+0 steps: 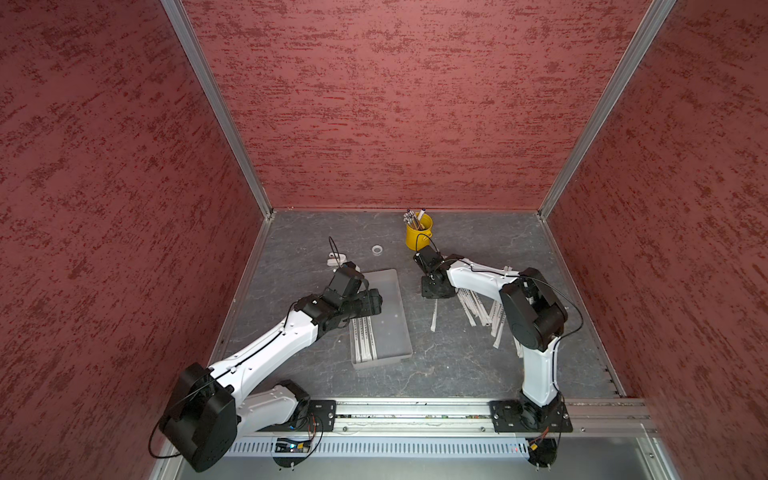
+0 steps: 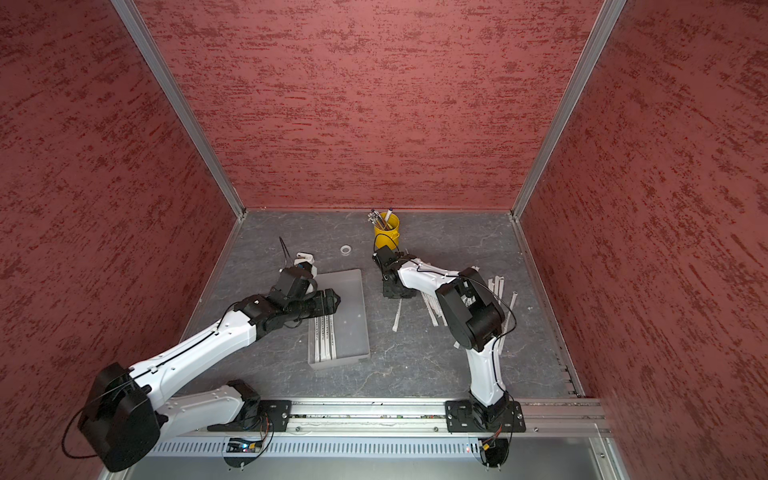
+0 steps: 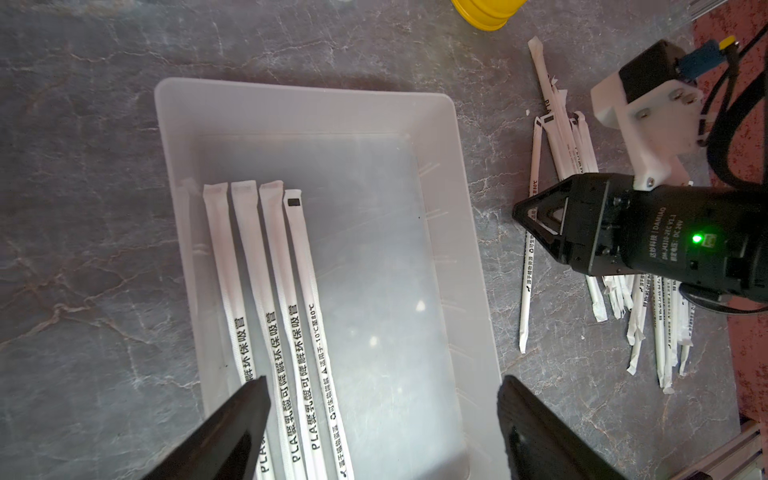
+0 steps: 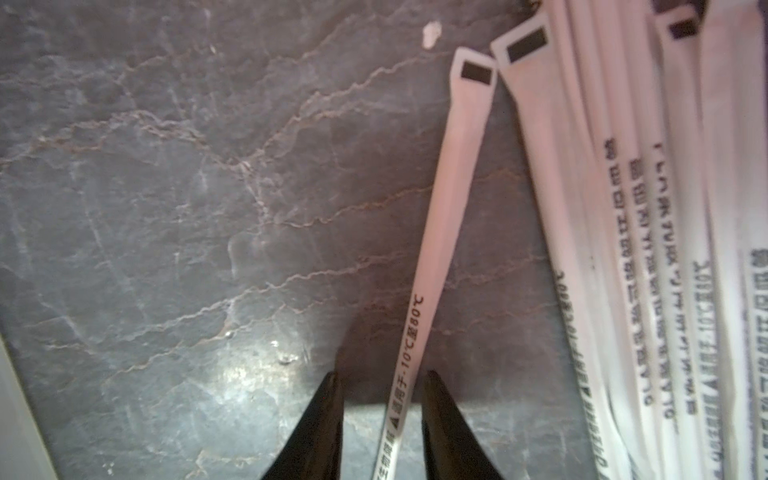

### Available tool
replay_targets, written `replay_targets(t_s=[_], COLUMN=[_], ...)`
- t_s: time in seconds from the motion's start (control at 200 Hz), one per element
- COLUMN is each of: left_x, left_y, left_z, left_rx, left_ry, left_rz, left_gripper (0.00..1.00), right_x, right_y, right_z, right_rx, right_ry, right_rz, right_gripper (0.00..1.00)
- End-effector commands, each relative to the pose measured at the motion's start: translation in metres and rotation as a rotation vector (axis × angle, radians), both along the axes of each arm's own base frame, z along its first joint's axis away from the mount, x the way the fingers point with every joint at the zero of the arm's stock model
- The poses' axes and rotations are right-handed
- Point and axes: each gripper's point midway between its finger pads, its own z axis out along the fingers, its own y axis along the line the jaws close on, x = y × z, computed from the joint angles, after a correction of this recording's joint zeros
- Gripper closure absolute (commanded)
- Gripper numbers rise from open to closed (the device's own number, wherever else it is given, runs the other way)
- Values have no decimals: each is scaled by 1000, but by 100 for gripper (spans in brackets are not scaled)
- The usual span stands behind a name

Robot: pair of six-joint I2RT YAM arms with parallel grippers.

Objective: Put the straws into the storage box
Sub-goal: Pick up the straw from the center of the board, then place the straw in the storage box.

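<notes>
Translucent storage box (image 1: 401, 316) sat lower centre in both top views, few straws (image 3: 266, 291) inside. Left gripper (image 3: 382, 380) hung spread above it, empty. Right gripper (image 4: 382, 374) straddled single straw (image 4: 449, 199) on grey table (image 1: 457, 365), jaws apart, not pinching. Loose pile (image 3: 660, 332) lay just beside.

storage box (image 3: 303, 108) — 1 | straws (image 3: 286, 291) inside — 4 | yellow cup (image 1: 417, 239) — 1

Top views are looking down from high; wrist cameras, close behind their jaws, are sharing loose straws (image 3: 526, 291).
</notes>
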Motion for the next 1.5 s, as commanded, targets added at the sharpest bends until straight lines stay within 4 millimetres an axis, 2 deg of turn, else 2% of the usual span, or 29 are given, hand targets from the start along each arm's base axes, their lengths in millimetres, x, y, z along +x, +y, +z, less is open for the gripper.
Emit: replay_targets(t_s=[0.0,0.185,0.261,0.431,0.541,0.651,0.842,0.972,1.067,1.207,1.328,1.493], left_x=[-2,-1,-2,-4,-4,-5,-8,-12,-13,-16,-17,-15], left_y=[7,17,21,29,37,45,56,55,54,56,58,54], left_z=[-4,-2,-2,-4,-5,-3,-4,-11,-13,-13,-14,-16], left_rx=[8,7,6,4,5,4,-12,-42,-63,-56,-49,-65], left_ry=[5,1,2,5,9,8,7,20,25,28,28,27], left_rz=[-5,12,22,42,60,76,120,144,151,156,156,152], left_gripper=[11,11,11,11,11,11,12,12,12,12,12,12], right_x=[13,23,25,17,6,-9,-47,-69,-74,-69,-68,-75], right_y=[-8,-14,-13,-4,1,11,56,112,148,185,199,206], right_z=[14,5,2,2,12,38,96,114,110,93,72,39], right_rx=[-17,-27,-25,-1,9,27,133,251,322,368,353,350], right_ry=[-49,-45,-47,-38,-50,-78,-133,-153,-186,-179,-148,-76], right_rz=[-23,-41,-41,-25,-8,25,98,145,158,186,206,191], right_gripper=[68,72,78,89,93,94,94,94,94,94,95,95])
